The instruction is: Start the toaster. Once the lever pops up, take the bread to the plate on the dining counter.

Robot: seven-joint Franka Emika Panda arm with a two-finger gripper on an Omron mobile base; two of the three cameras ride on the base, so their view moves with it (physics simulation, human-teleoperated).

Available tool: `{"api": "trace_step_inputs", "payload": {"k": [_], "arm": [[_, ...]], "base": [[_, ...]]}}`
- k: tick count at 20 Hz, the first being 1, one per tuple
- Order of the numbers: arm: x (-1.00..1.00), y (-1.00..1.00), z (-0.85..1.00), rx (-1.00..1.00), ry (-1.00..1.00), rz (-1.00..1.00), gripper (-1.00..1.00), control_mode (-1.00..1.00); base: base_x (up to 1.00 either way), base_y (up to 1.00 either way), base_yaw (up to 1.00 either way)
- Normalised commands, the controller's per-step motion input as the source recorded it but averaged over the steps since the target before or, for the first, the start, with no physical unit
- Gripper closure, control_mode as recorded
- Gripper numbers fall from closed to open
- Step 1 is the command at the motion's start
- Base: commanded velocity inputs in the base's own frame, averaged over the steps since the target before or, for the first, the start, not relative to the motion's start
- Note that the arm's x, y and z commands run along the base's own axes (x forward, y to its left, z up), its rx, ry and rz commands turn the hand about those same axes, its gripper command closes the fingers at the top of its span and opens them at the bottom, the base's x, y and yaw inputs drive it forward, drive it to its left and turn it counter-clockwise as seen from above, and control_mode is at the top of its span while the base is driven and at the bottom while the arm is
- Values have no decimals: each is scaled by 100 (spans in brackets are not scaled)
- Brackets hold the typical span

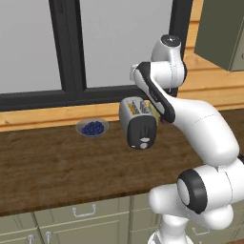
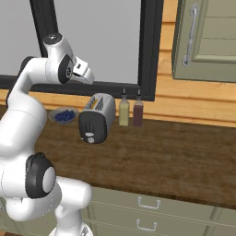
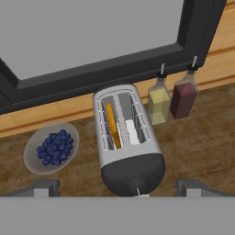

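The silver toaster (image 3: 127, 137) lies just below my gripper (image 3: 118, 188), its black end panel (image 3: 133, 176) toward the hand. Both fingertips (image 3: 43, 187) stand far apart at the sides, open, holding nothing. A slice of bread (image 3: 111, 124) sits edge-up in the toaster's left slot. From the base, the toaster (image 1: 138, 121) (image 2: 97, 117) stands on the wood worktop (image 1: 57, 167) under the window, with the hand hovering above it. I see a pale knob (image 1: 144, 141) on the end panel, but the lever is too small to make out. The plate and the dining counter are out of view.
A grey bowl of blueberries (image 3: 51, 148) (image 1: 92, 127) sits left of the toaster. A yellow bottle (image 3: 159, 103) and a dark red bottle (image 3: 183, 98) stand at its right against the wall. The black window frame (image 2: 147, 50) runs behind; a green wall cabinet (image 2: 207, 41) hangs at the right.
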Motion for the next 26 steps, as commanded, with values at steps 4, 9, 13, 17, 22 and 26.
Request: {"api": "trace_step_inputs", "payload": {"k": [4, 9, 13, 17, 22, 26], "arm": [[0, 0, 0, 0, 0, 0, -100, -100], [0, 0, 0, 0, 0, 0, -100, -100], [0, 0, 0, 0, 0, 0, -100, -100], [0, 0, 0, 0, 0, 0, -100, -100], [0, 0, 0, 0, 0, 0, -100, -100], [0, 0, 0, 0, 0, 0, -100, -100]], "base": [[0, 0, 0], [0, 0, 0], [0, 0, 0], [0, 0, 0], [0, 0, 0], [0, 0, 0]]}}
